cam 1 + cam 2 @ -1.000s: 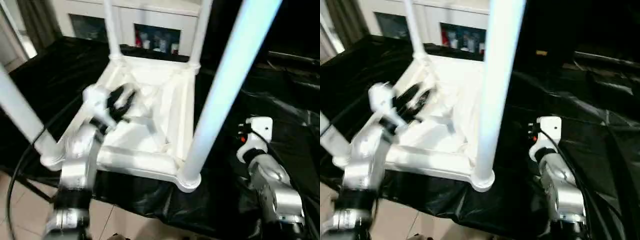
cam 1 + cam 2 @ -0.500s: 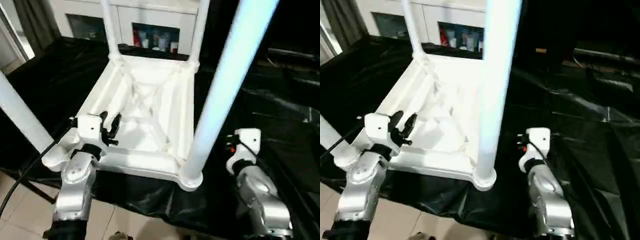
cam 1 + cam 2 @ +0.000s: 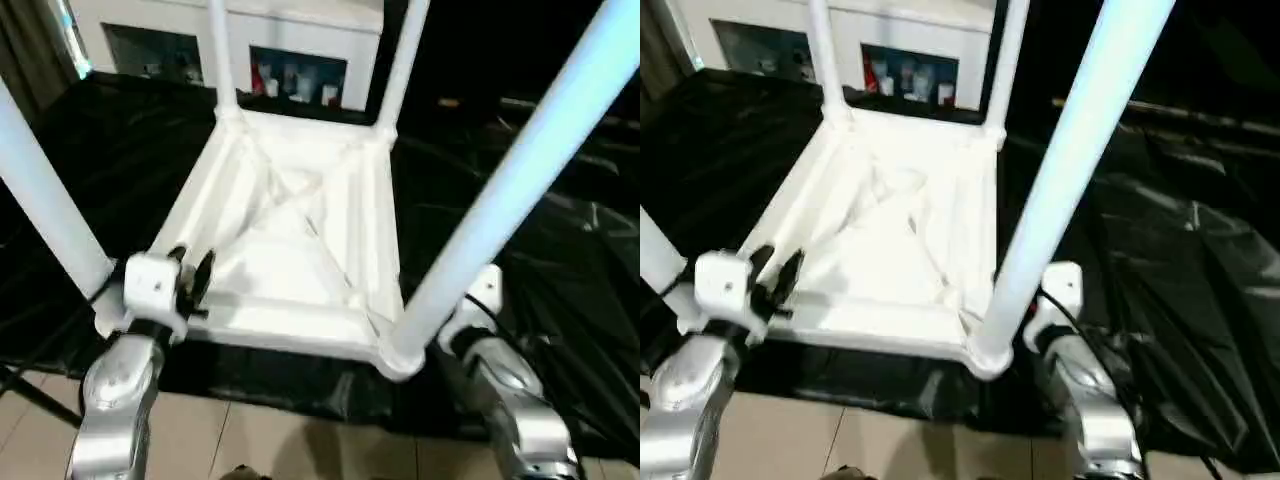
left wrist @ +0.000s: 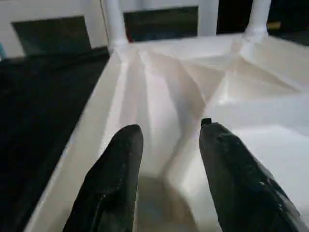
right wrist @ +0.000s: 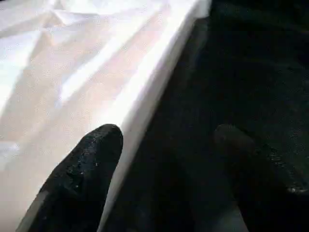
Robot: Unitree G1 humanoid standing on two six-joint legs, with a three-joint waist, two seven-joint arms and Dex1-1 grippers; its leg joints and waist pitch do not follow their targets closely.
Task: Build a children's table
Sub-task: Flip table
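Observation:
The children's table lies upside down, its ribbed white underside (image 3: 290, 230) facing up on a black sheet. Four white legs stand in the corner sockets: near left (image 3: 45, 190), near right (image 3: 500, 200), far left (image 3: 217, 50) and far right (image 3: 405, 55). My left gripper (image 3: 192, 268) hovers open just above the near rim beside the near left leg. In the left wrist view its fingers (image 4: 120, 159) hold nothing. My right gripper (image 5: 166, 135) is open and empty beside the table's right rim (image 5: 145, 82), over the black sheet, its white wrist (image 3: 485, 290) behind the near right leg.
Black sheeting (image 3: 560, 250) covers the work surface around the table. A white cabinet (image 3: 300, 15) with glass doors and bottles stands behind it. Tiled floor (image 3: 300, 440) shows below the near edge.
My left gripper has drawn back from over the middle of the underside to the near rim by the near left leg. The head camera has shifted too.

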